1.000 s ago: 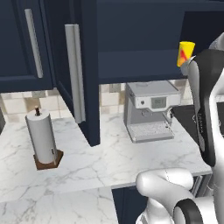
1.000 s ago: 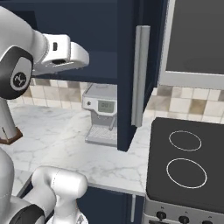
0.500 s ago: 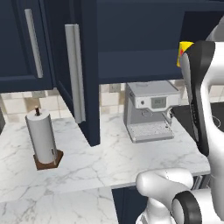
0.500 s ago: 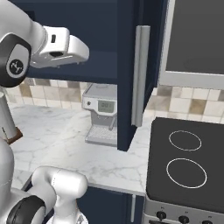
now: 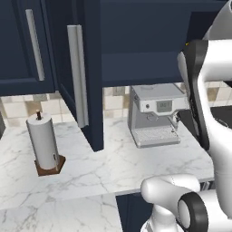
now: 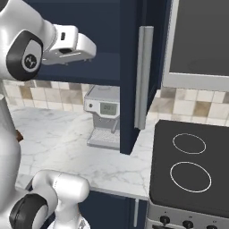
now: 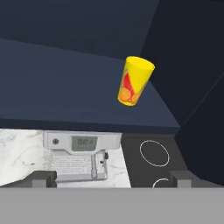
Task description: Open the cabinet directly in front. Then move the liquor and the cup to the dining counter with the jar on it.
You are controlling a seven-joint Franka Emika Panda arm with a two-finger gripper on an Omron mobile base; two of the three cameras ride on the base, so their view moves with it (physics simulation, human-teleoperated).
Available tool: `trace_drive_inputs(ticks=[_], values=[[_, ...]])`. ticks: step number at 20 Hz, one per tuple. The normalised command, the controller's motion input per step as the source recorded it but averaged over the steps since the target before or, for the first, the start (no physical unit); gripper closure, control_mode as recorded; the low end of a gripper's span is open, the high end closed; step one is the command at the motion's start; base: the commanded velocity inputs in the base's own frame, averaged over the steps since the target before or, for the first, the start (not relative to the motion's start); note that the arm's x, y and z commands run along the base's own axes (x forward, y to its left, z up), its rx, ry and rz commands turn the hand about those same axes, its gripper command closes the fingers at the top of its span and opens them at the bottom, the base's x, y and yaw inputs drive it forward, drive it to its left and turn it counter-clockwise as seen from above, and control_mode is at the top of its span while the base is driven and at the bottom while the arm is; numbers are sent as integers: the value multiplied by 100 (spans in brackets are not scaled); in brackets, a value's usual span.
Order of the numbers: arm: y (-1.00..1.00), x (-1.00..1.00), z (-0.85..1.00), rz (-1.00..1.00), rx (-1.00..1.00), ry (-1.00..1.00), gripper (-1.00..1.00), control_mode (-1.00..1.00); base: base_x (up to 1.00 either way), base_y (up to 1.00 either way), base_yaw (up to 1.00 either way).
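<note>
The wide dark navy wall cabinet is standing open, its two flat doors swung outward so that their long silver bar handles are facing along the marble worktop. On the cabinet's dark floor, near its right-hand wall, the small yellow tumbler cup is standing upright; a red and orange fruit picture is showing on its side, with no readable lettering. The hand view is showing the cup ahead of the claw and well apart from it. The claw's two dark fingertips are standing wide apart with nothing between them.

Below the cabinet, a silver boxy coffee machine is sitting on the worktop against the tiled wall; its small grey display is too blurred to read. A white paper towel roll on a brown wooden stand is standing well to the left. To the right, a black glass cooktop with white ring markings is adjoining the worktop. The white arm is in front of the cabinet opening between the open doors.
</note>
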Motion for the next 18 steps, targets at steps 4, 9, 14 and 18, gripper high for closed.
trace_drive_inputs(ticks=[4,9,14,18], values=[[-19,6,0,1,0,-5,-100,-100,0,0,0],[-1,18,-2,0,0,-3,-100,-100,0,0,0],[-1,3,0,0,0,-27,-100,-100,0,0,0],[0,2,0,0,0,-18,-100,-100,0,0,0]])
